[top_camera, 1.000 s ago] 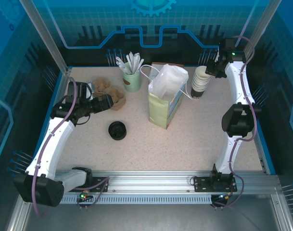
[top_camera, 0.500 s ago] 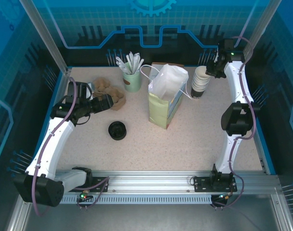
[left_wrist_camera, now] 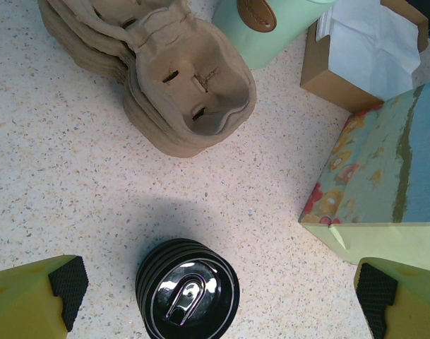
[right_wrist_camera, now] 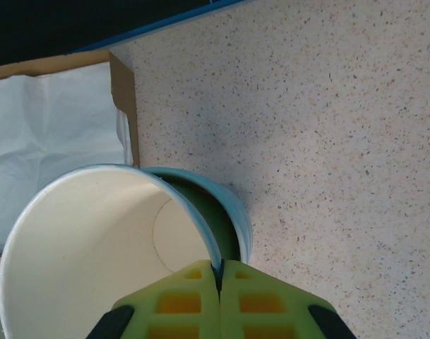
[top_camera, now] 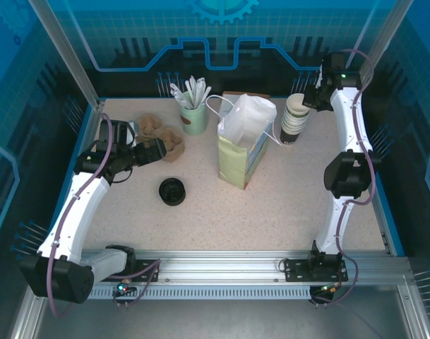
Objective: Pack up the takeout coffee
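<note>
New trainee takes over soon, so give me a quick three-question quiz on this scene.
1. True or false: the right pincer is shut on the top paper cup at its rim.
2. What sits centred between the open fingers of the left pincer, in its wrist view? A) stack of black lids B) spoon C) white cup
3. Fill in: in the top view, the pulp cup carriers lie to the ___ of the paper bag.
Key: 1 true; 2 A; 3 left.
</note>
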